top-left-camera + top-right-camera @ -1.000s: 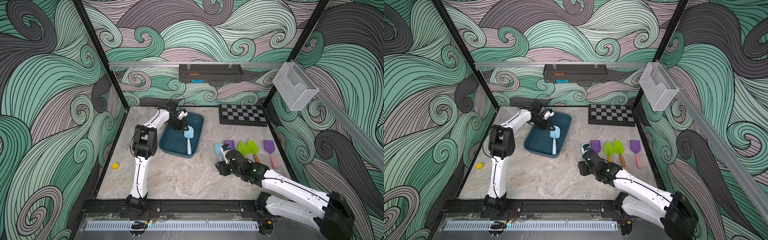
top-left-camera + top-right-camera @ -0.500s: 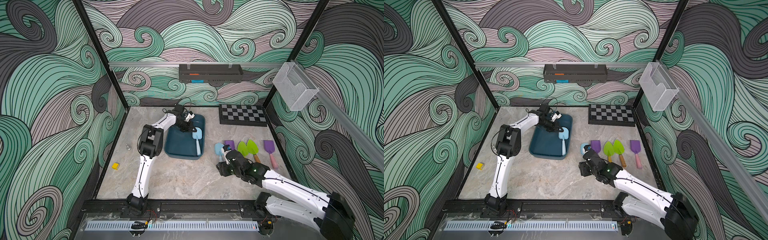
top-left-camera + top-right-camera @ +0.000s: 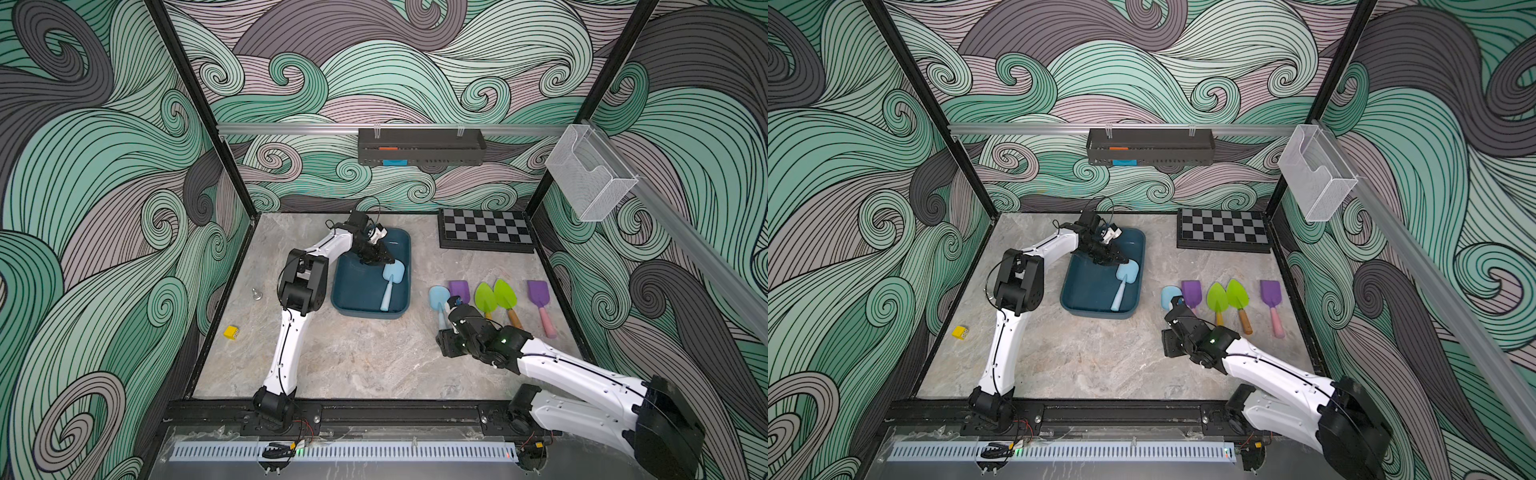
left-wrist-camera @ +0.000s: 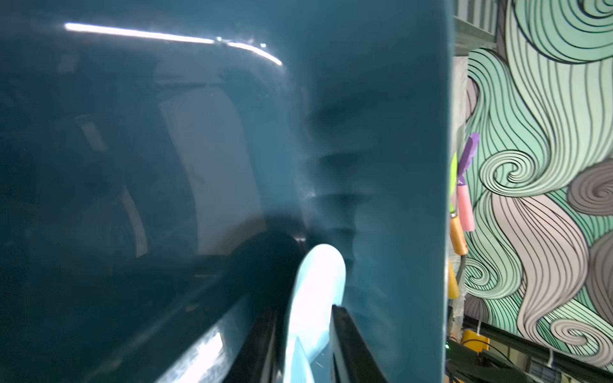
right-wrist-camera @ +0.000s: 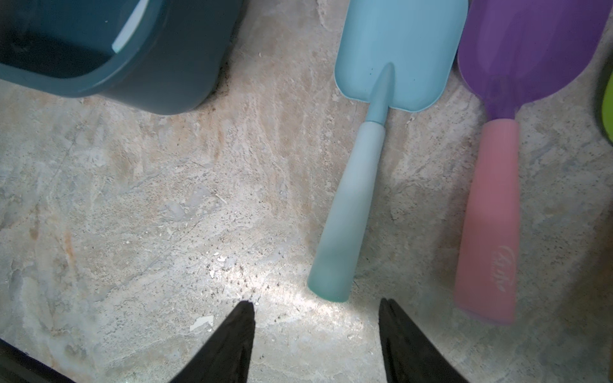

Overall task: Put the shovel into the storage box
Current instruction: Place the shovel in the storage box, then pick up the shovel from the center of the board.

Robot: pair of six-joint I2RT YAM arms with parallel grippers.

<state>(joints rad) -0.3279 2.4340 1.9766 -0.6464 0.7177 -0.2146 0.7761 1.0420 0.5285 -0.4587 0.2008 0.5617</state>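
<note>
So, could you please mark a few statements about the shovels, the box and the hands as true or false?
1. A light blue plastic shovel lies inside the dark teal rectangular plastic storage box. True.
2. The right hand is holding a shovel. False: it is open and empty, near the handle end of the second light blue shovel.
3. Two green plastic shovels lie side by side on the marble-patterned table. True.
4. The black-and-grey chequered board sits in the box. False: it lies on the table near the back wall.

Right wrist view crops storage box (image 5: 172, 66) and purple shovel (image 5: 517, 66).
</note>
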